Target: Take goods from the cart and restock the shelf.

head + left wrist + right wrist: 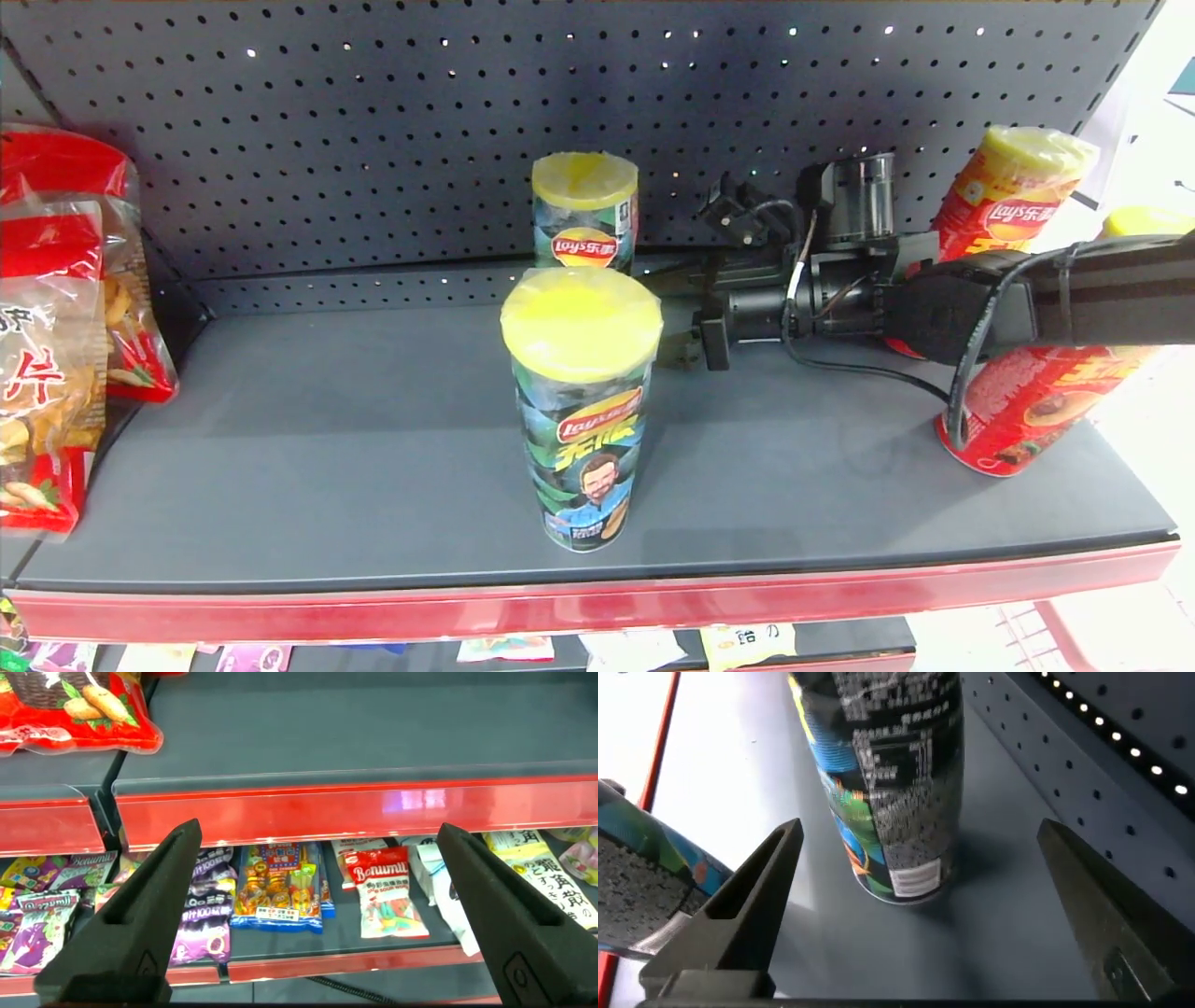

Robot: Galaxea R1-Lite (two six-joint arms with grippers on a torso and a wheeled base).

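Right wrist view | right pincer (920, 829) wide | green can (898, 775) upright just beyond its tips, untouched

I can pass over open shelf deck (327, 420) betw snack bags (56, 308) on L and front green can (581, 401). R end crowded by red cans (1013, 201). Rear green can (585, 210) vs pegboard (327, 121) blocks straight ahead of my right gripper (920, 831).

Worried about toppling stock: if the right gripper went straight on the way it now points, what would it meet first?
Probably the rear green chips can, upright ahead of the right gripper, in line with its open fingers' gap; the pegboard wall stands behind it.
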